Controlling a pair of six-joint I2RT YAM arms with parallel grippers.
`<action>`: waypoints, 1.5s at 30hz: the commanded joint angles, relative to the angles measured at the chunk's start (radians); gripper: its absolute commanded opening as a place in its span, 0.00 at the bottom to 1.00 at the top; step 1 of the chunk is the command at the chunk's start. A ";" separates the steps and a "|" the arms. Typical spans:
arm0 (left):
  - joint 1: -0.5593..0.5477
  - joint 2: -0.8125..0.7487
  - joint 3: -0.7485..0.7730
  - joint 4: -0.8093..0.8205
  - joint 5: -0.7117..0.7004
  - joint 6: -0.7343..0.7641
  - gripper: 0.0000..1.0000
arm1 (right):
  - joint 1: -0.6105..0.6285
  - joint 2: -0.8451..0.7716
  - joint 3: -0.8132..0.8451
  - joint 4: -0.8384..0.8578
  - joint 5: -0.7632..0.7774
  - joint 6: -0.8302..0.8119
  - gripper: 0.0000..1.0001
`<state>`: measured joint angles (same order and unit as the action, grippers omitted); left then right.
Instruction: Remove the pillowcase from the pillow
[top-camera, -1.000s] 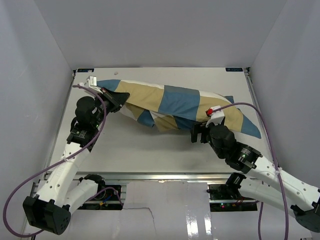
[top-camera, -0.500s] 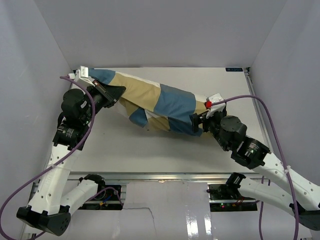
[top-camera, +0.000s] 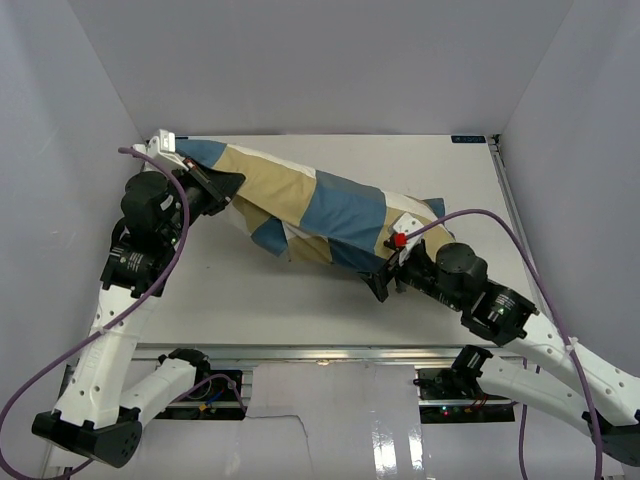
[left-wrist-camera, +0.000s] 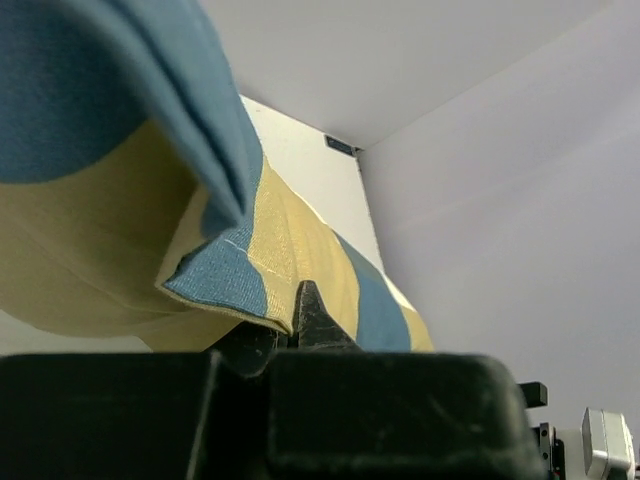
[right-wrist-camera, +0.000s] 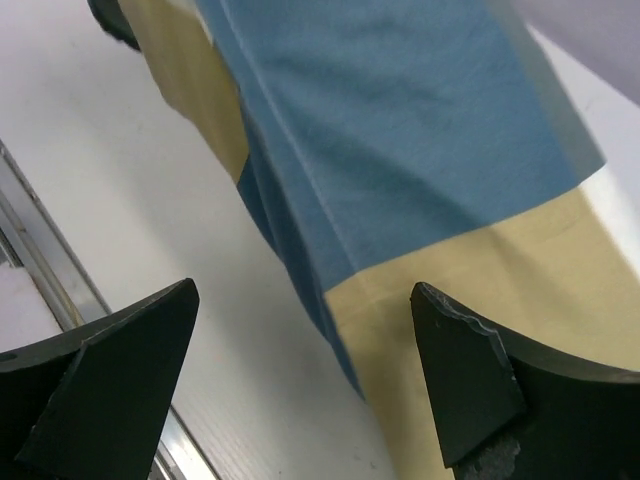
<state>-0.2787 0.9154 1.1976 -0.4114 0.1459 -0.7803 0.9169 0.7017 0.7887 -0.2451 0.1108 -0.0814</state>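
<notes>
Across the table (top-camera: 250, 300), from the far-left corner down toward the right, lies the pillowcase (top-camera: 340, 210). It looks plump, so I'd guess the pillow is inside it, hidden. The left gripper (top-camera: 228, 185) is pinched tight on a tan edge. The right gripper (top-camera: 386, 280) gapes wide at the low end, holding nothing. The cloth looks light, limp and slidey. I'd pinch a loose fold, not the stuffing.

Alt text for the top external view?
A bulky blue, tan and cream pillowcase stretches diagonally across a white table. The left arm has its jaws shut on the far-left end; the right arm has open jaws at the near-right end.
</notes>
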 joint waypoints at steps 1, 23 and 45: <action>-0.001 0.011 0.129 0.014 -0.075 0.048 0.00 | 0.004 0.015 -0.032 -0.019 -0.009 0.019 0.92; -0.001 -0.067 0.177 0.028 0.082 0.007 0.00 | 0.004 -0.064 0.001 -0.015 0.553 0.135 0.08; 0.010 0.230 -0.055 0.119 0.001 0.087 0.69 | -0.331 0.596 0.432 0.032 0.222 0.003 0.39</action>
<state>-0.2676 1.1408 1.0981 -0.2886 0.1886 -0.7818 0.6483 1.2518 1.1862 -0.2401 0.5194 -0.1284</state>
